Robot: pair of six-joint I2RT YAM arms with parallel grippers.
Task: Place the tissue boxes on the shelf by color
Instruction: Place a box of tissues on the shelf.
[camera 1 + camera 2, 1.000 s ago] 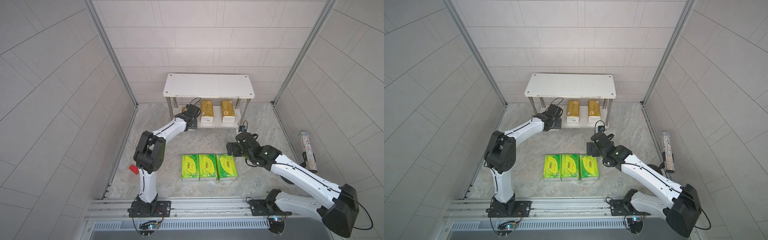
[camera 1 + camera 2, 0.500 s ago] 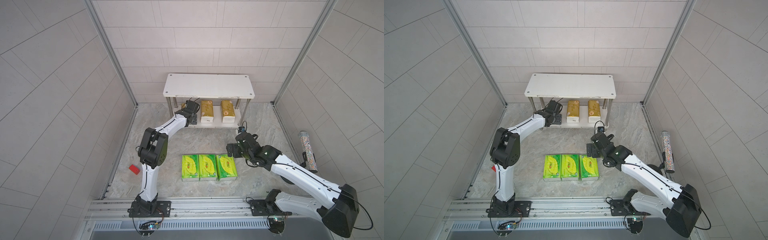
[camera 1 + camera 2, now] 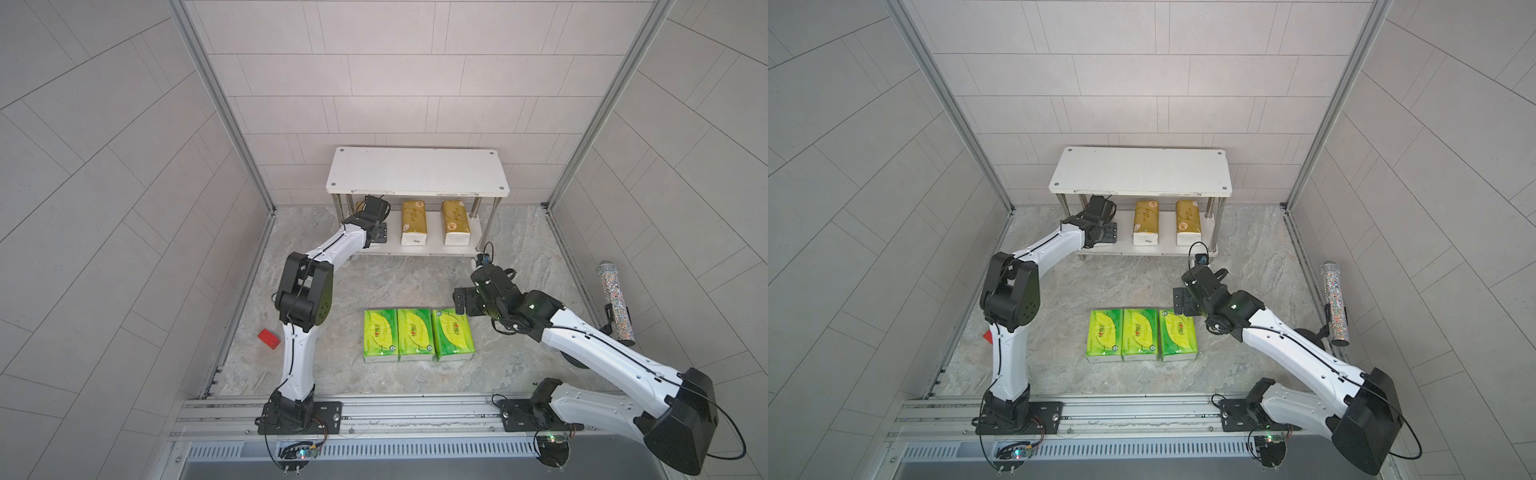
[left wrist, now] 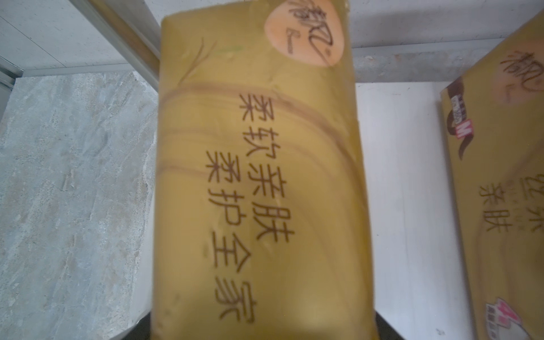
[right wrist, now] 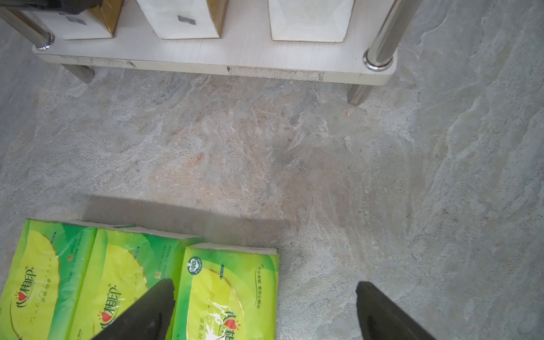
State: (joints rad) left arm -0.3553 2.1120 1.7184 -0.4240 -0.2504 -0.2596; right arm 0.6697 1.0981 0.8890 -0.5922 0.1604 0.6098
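Both top views show the shelf (image 3: pixel 415 170) standing at the back of the marbled bench (image 3: pixel 399 282). Its lower board carries three gold-brown tissue boxes with their white ends facing forward. These are the middle gold box (image 3: pixel 413 222), the right gold box (image 3: pixel 455 220) and the left gold box (image 4: pixel 259 191). In the top views the left gold box is largely hidden by the left claw (image 3: pixel 375 218), which extends under the upper board.

In the left wrist view this box lies on the lower board, with dark claw parts at its near corners. Whether the left claw grips it or only straddles it cannot be told.

Three green tissue boxes (image 3: pixel 414 334) lie flat on the bench, side by side and touching, well apart from the shelf. The right claw (image 5: pixel 264 284) hovers just beside the rightmost one with its jaws spread wide, holding nothing. One of its fingers (image 5: pixel 147 309) overlaps the green boxes and the other is over bare bench.

A glittery cylinder (image 3: pixel 614 303) stands at the right edge. A red block (image 3: pixel 269 338) lies on the bench just left of the left arm.
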